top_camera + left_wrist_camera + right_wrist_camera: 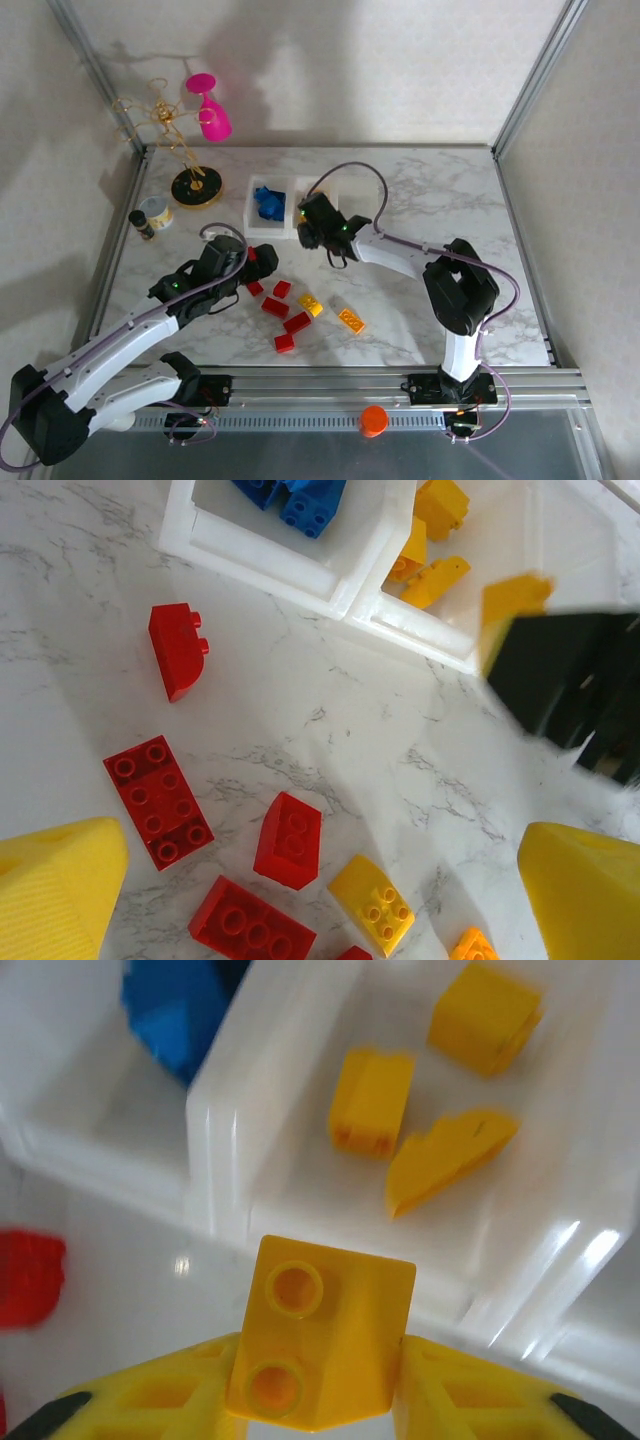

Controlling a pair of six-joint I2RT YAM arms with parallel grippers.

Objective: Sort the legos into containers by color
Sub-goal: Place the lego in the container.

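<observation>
Lego (322,1332), yellow, clamped between the right jaws just short of the containers' (215,1140) middle bin.
Carry it past the white rim before releasing; left jaws gape empty above red legos (155,800) on the surface (330,680).

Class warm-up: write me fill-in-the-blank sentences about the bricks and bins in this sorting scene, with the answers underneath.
The right gripper is shut on a ____ brick.
The leftmost bin holds only ____ bricks.
Most loose bricks on the table are ____.
Missing words: yellow, blue, red.
</observation>
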